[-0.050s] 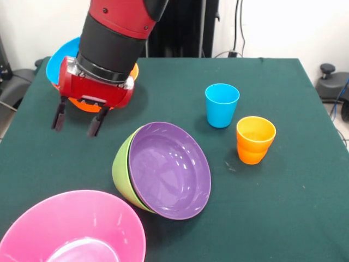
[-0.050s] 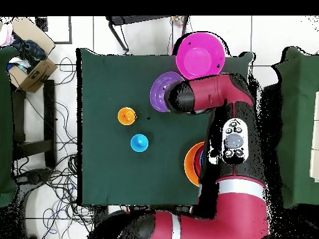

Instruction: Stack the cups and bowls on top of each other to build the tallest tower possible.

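My gripper point(image 1: 77, 121) hangs open and empty over the cloth at the left. To its right, a purple bowl point(image 1: 169, 169) lies nested in a green bowl point(image 1: 121, 164), both tipped on their side. In the overhead view the arm partly covers the purple bowl point(image 2: 161, 92). A pink bowl point(image 1: 71, 232) stands at the near left corner. Behind the wrist is the tower, a blue bowl point(image 1: 59, 63) inside an orange bowl point(image 1: 87, 105), mostly hidden. On the right, a blue cup point(image 1: 222, 105) and an orange cup point(image 1: 255, 140) stand upright and apart.
Dark green cloth covers the table point(image 1: 283, 207). The pink bowl point(image 2: 200, 55) sits at a table edge. The orange bowl point(image 2: 190, 163) is close to the edge by the robot's base. On the floor beside the table are a cardboard box point(image 2: 31, 68) and cables.
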`<control>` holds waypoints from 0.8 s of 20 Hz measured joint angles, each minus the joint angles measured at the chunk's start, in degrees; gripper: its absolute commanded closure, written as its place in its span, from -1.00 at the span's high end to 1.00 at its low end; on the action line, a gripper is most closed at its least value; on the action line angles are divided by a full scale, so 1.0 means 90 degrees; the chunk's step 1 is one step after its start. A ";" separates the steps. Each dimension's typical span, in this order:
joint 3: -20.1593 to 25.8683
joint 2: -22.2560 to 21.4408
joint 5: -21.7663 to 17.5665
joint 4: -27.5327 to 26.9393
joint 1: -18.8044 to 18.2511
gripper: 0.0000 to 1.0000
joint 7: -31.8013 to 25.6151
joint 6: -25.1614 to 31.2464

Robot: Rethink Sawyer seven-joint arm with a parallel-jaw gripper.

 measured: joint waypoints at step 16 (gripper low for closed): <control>-0.0268 0.0092 0.0203 -0.0548 0.0728 1.00 0.0001 0.0028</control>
